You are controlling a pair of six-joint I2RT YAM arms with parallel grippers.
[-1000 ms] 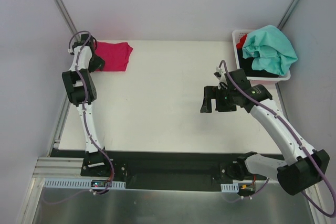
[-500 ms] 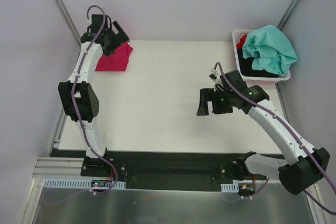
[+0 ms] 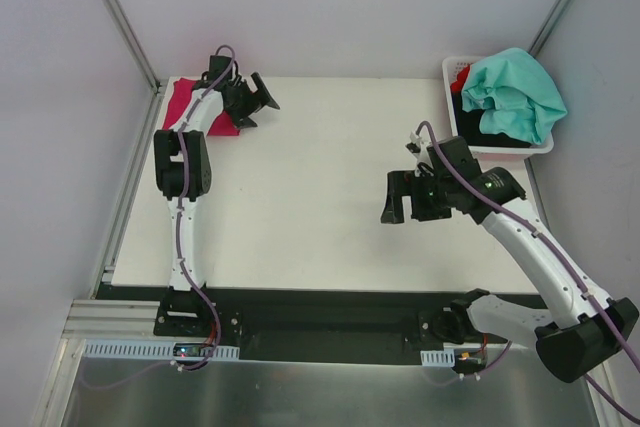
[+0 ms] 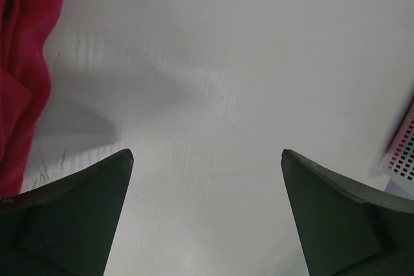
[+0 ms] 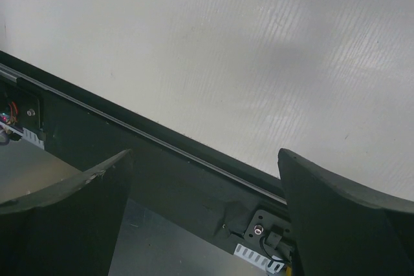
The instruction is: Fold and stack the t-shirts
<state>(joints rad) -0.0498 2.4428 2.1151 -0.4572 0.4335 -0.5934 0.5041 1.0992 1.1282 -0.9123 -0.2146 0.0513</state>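
Note:
A folded magenta-pink t-shirt (image 3: 181,103) lies at the table's far left corner, partly under my left arm. The left wrist view shows its edge (image 4: 19,63) at the far left. My left gripper (image 3: 260,105) hangs open just right of that shirt, over bare white table, with nothing between its fingers (image 4: 206,154). A teal-mint t-shirt (image 3: 515,92) is heaped on black (image 3: 490,133) and red (image 3: 460,76) ones in the basket at the far right. My right gripper (image 3: 403,205) is open and empty above the table's right half, tilted toward the near edge (image 5: 204,154).
The white plastic basket (image 3: 449,74) stands at the far right corner; a bit of it (image 4: 404,153) shows in the left wrist view. A black rail (image 5: 162,159) runs along the table's near edge. Metal frame posts rise at both far corners.
My left arm has swung from over the pink t-shirt to the right, so its open gripper now hangs off the shirt's right edge. The right arm has barely shifted.

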